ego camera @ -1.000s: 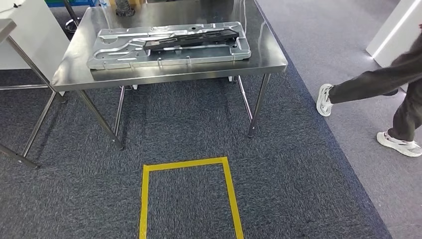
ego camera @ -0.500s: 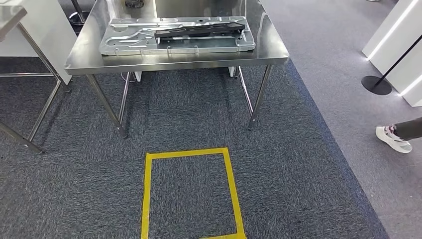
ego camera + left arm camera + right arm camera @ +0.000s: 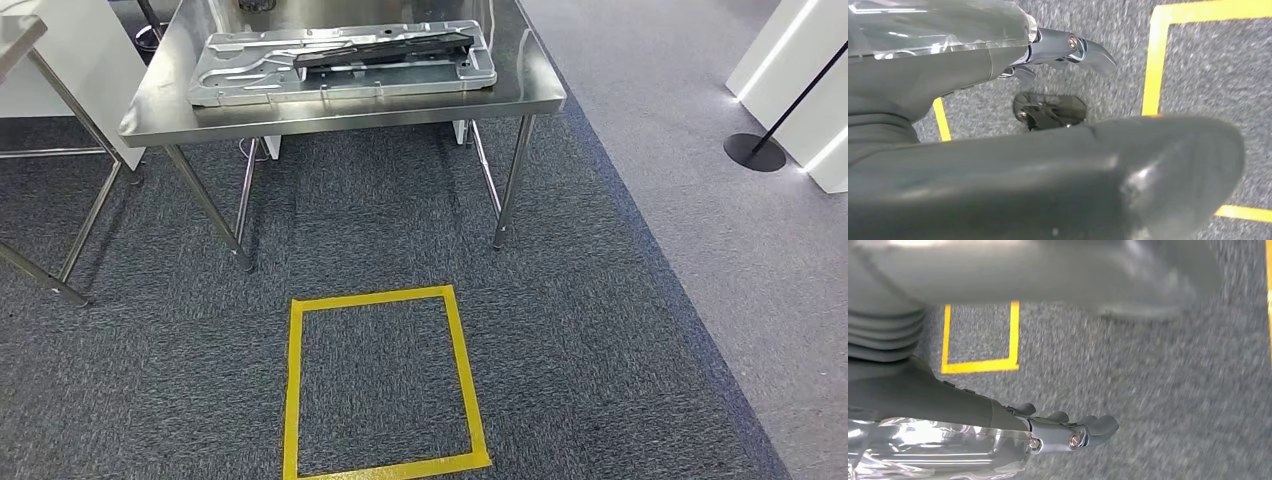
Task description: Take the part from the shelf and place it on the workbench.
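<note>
A steel workbench (image 3: 200,118) stands ahead of me in the head view. On it lies a long silver stamped panel (image 3: 250,75), and a black elongated part (image 3: 380,50) rests along the panel's top. My left hand (image 3: 1038,160) hangs over the grey carpet; its dark fingers (image 3: 1083,47) are extended apart from the thick thumb and hold nothing. My right hand (image 3: 1063,432) also hangs above the carpet, fingers stretched out with nothing in them.
A yellow tape square (image 3: 296,380) marks the carpet in front of the workbench. A second steel table (image 3: 20,35) and a white cabinet (image 3: 70,70) stand at the left. At the right are a stanchion base (image 3: 753,152) and a white partition (image 3: 800,90).
The camera has shifted, so more of the yellow square shows below the table. The person walking at the right has gone out of view.
</note>
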